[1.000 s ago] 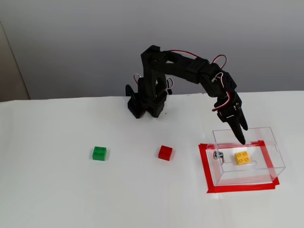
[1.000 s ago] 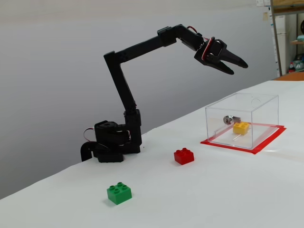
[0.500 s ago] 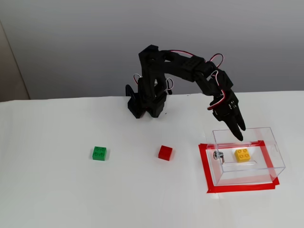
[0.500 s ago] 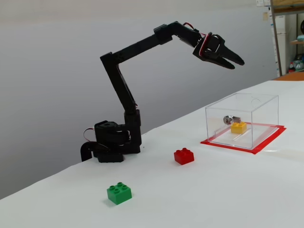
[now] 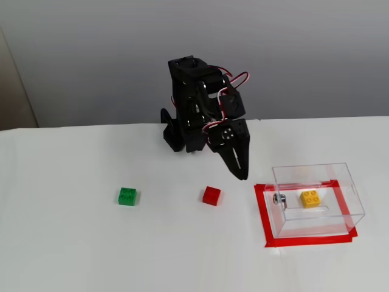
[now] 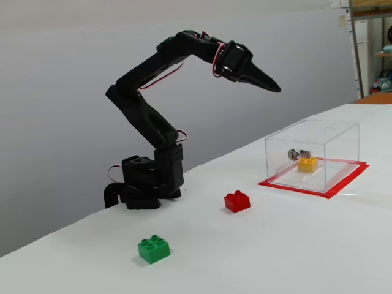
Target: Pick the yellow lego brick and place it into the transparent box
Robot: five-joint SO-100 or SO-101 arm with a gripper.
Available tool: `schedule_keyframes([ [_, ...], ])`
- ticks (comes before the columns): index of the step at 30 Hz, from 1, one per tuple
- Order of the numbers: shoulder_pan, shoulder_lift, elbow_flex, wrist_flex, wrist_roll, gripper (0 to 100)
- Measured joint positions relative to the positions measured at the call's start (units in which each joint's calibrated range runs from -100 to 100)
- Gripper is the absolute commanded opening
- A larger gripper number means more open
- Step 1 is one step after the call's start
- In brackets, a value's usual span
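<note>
My arm (image 6: 147, 116) is matte black plastic throughout, built from blocky servo segments on a squat black base (image 6: 142, 187). I see thin red and white cables looping between its joints, and its gripper (image 6: 269, 86) tapers into long pointed fingers.

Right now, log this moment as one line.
yellow lego brick: inside transparent box | gripper: shut, empty, raised beside box | place: done

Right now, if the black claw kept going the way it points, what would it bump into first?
Probably the transparent box: the gripper, jaws shut and empty, aims down toward it. Depth is unclear; it might reach bare table first.
</note>
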Motion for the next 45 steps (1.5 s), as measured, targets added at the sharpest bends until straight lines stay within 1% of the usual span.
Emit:
schedule_keyframes([
  [7,13.4,-11.0,15.0,0.0,0.0,2],
  [14,20.6,-20.5,31.3,0.0,0.0,3],
  [17,20.6,-25.0,38.7,0.0,-0.6,3],
  [24,20.2,-36.0,53.6,-0.1,-6.4,3],
  [30,16.6,-44.3,63.3,-3.5,-10.7,3],
  [34,13.2,-47.9,65.9,-4.3,-11.3,3],
  [45,12.9,-54.7,71.3,-4.3,-11.7,3],
])
